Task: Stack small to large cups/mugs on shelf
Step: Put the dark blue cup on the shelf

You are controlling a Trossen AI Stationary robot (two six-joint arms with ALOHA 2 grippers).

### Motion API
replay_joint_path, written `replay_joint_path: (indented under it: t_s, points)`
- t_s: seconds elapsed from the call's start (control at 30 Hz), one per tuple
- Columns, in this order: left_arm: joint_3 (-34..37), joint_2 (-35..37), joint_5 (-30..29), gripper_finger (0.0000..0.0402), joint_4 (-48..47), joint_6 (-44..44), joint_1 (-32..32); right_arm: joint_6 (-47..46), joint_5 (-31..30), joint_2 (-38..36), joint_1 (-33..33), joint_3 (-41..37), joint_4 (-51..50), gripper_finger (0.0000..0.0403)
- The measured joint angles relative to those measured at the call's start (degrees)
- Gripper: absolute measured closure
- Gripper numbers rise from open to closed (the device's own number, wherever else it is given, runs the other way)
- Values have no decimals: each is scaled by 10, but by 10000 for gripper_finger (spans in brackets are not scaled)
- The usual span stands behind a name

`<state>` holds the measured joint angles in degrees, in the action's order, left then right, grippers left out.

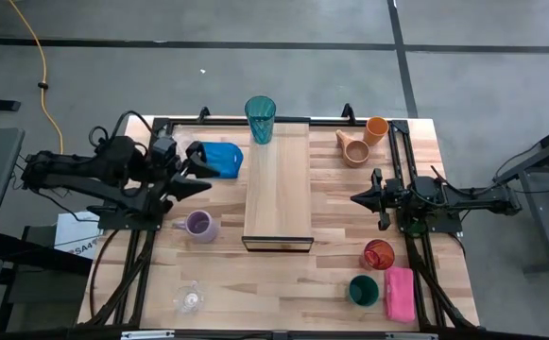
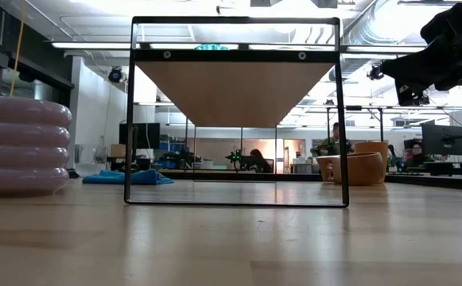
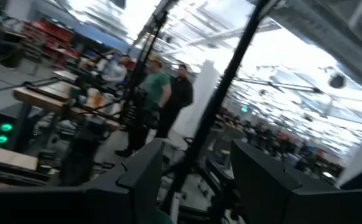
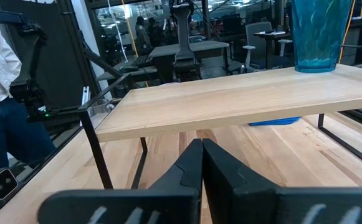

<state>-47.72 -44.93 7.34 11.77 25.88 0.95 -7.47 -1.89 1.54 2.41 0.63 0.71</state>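
The shelf point(image 1: 278, 184) stands mid-table, with the teal tumbler point(image 1: 260, 118) upright on its far end. A lavender mug point(image 1: 199, 225) and a clear glass point(image 1: 191, 298) stand on the table to its left. To its right are an orange cup point(image 1: 376, 129), a tan mug point(image 1: 352, 148), a red cup point(image 1: 379, 253) and a dark green cup point(image 1: 364, 290). My left gripper point(image 1: 203, 172) hangs open in the air left of the shelf, tipped up toward the room point(image 3: 196, 180). My right gripper point(image 1: 357, 198) is shut and level, right of the shelf, its tips point(image 4: 200, 155) pointing at the shelf's long side.
A blue cloth point(image 1: 219, 158) lies beside the shelf's far left corner, close to my left gripper. A pink sponge point(image 1: 400, 293) lies by the dark green cup. People stand in the room beyond the table point(image 3: 162, 93).
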Motion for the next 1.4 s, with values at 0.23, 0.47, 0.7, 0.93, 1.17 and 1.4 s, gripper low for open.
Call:
replay_joint_path:
  t_s: [0.23, 0.47, 0.7, 0.93, 1.17, 1.4]
  points:
    - [0, 0, 27, 225, -25, -34, 0, 0, 0, 0, 0, 0, 0, 403]
    - [0, 4, 56, 225, -26, -60, 0, 0, 0, 0, 0, 0, 0, 403]
    - [80, 47, 26, 225, 28, -67, -37, 0, 0, 0, 0, 0, 0, 403]
    - [183, 109, -25, 225, 148, -44, -55, 0, 0, 0, 0, 0, 0, 403]
    - [193, 134, -54, 225, 148, -45, -55, 0, 0, 0, 0, 0, 0, 403]
    - [193, 128, -91, 225, 147, -44, -55, 0, 0, 0, 0, 0, 0, 403]
